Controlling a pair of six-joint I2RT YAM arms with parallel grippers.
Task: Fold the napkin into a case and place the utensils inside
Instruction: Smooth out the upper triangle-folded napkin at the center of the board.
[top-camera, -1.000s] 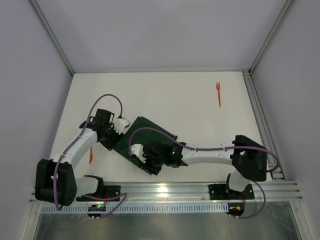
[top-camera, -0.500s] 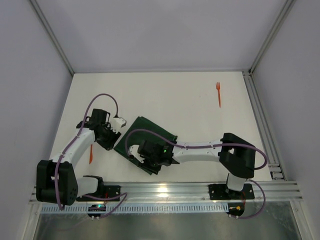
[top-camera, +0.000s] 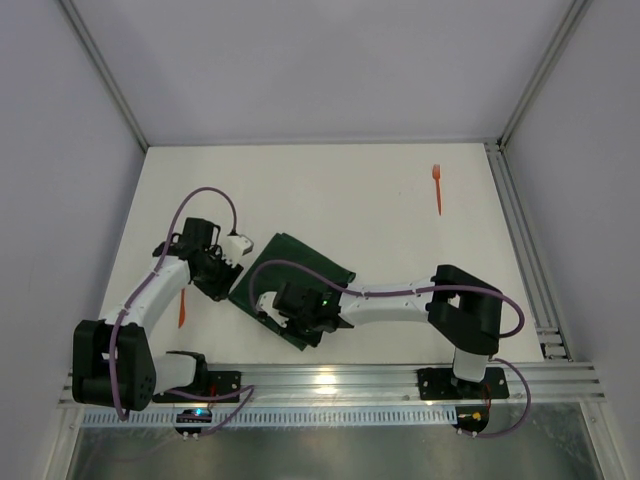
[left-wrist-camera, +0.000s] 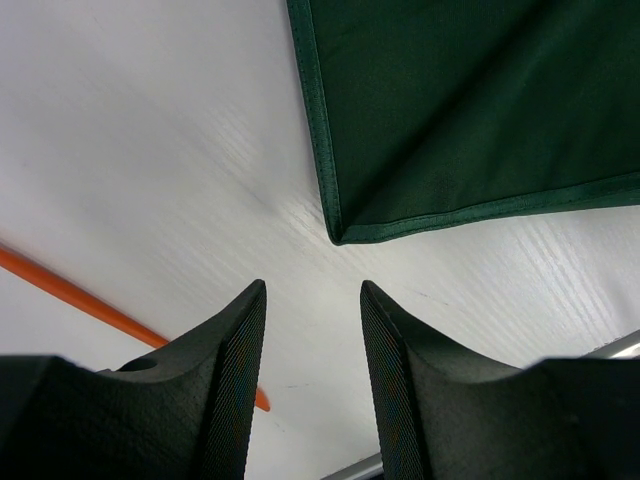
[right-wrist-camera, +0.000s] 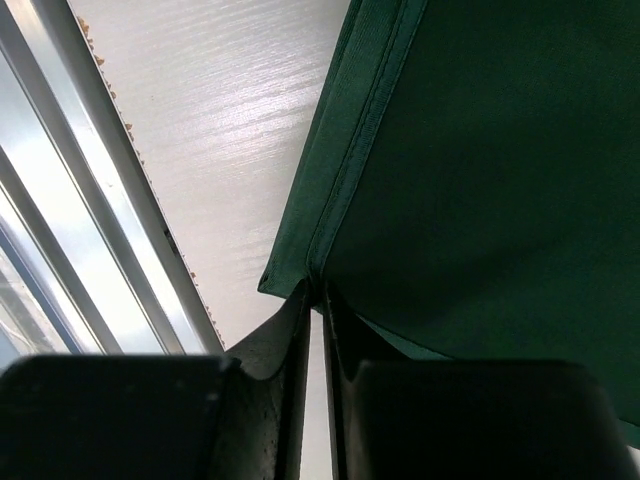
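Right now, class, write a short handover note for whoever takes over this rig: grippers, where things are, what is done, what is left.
Left gripper: open, over bare table beside a napkin corner.
Right gripper: shut on the napkin's near edge.
Fork: far right.
Second orange utensil: left of the napkin.
Done: napkin looks layered over itself.
Left: finish folding, put both pieces inside.

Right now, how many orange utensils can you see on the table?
2. The fork lies far right; the other utensil lies left of the napkin, beside the left arm.
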